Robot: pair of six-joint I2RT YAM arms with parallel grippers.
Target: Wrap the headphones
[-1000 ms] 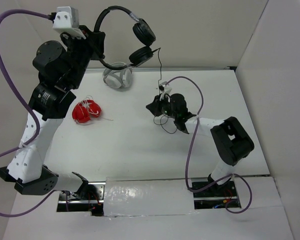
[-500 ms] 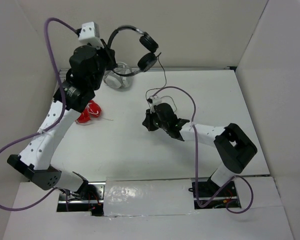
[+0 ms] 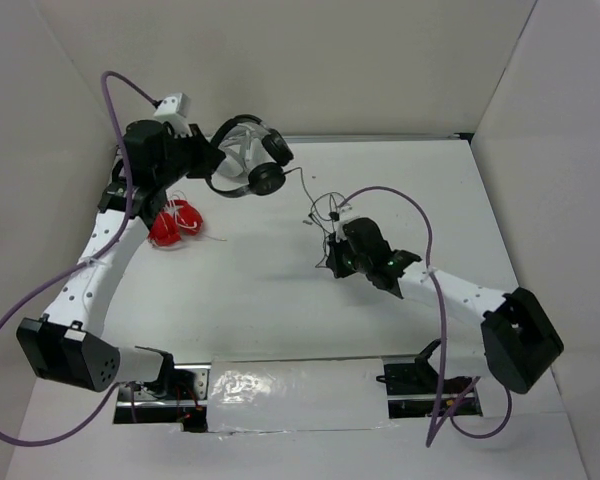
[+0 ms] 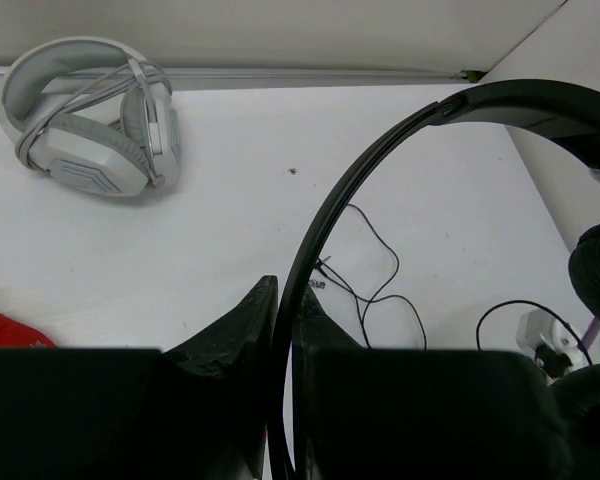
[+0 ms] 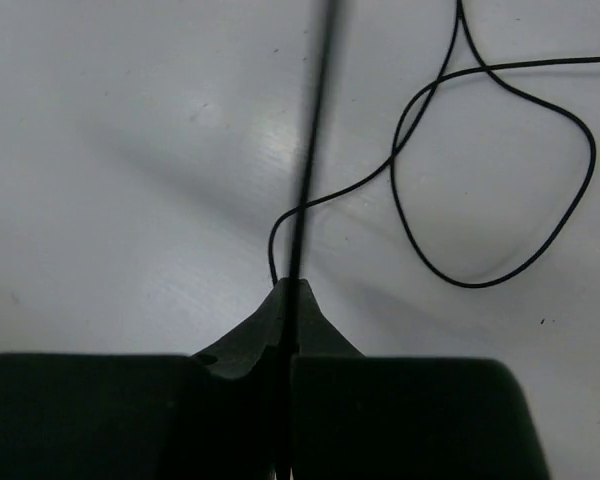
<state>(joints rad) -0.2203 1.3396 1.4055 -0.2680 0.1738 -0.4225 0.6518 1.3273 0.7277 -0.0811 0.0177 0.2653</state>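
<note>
1. Where the white tabletop (image 3: 270,300) meets walls (image 3: 380,70) at the back and both sides, open room lies across its middle and near part. White headphones (image 4: 90,130) sit by the back wall, and red headphones (image 3: 175,222) lie near the left edge.
2. Closed tight, the left fingers (image 4: 270,320) grip the thin band of the black headphones (image 3: 267,179), held above the back left corner.
3. Pinched shut, the right fingers (image 5: 280,318) hold the cable (image 5: 500,270) low over mid-tabletop; slack loops lie just beyond them.
</note>
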